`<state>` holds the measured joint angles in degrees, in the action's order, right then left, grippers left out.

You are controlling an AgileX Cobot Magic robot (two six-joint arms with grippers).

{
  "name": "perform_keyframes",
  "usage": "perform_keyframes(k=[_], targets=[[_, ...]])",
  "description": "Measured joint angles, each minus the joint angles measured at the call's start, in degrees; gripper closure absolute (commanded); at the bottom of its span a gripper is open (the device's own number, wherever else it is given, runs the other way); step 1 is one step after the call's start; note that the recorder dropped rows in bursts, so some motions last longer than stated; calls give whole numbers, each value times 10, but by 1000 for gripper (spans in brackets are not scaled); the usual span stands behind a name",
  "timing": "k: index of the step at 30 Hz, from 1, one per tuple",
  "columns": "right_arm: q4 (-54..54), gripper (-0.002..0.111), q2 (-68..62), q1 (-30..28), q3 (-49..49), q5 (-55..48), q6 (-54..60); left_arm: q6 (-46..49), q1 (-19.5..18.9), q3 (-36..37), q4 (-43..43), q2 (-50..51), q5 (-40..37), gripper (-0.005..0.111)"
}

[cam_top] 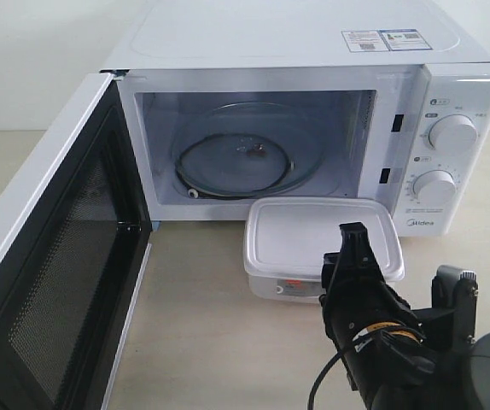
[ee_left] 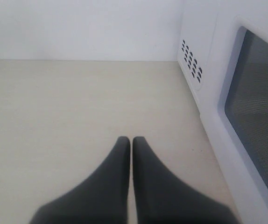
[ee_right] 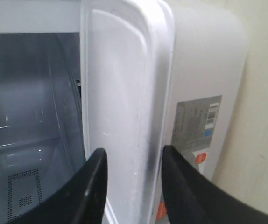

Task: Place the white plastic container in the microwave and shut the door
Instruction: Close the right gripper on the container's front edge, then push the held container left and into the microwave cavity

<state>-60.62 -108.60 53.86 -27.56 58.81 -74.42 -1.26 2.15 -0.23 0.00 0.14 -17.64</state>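
Note:
The white plastic container [cam_top: 313, 235] sits on the table just in front of the microwave [cam_top: 313, 43] opening, its lid on top. My right gripper [cam_top: 347, 256] is part open at the container's near edge, one finger over the lid and one at the box's side. The right wrist view shows the container [ee_right: 124, 93] between the fingers of that gripper [ee_right: 134, 154], with its label [ee_right: 197, 126] on the side. The door [cam_top: 57, 282] stands wide open on the left. The glass turntable [cam_top: 232, 158] is bare. My left gripper [ee_left: 131, 139] is shut on nothing, over the table beside the door's outer window [ee_left: 255, 107].
Two round dials [cam_top: 452, 132] sit on the microwave's right panel. The beige tabletop [cam_top: 202, 325] stretches between the open door and my right arm. The left arm does not show in the exterior view.

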Motion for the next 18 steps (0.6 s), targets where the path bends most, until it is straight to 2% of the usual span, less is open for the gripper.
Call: perform_keyframes(k=[18], targets=[[-33, 71, 0, -1, 0, 0, -6, 0, 0, 0, 0, 0, 0, 102]])
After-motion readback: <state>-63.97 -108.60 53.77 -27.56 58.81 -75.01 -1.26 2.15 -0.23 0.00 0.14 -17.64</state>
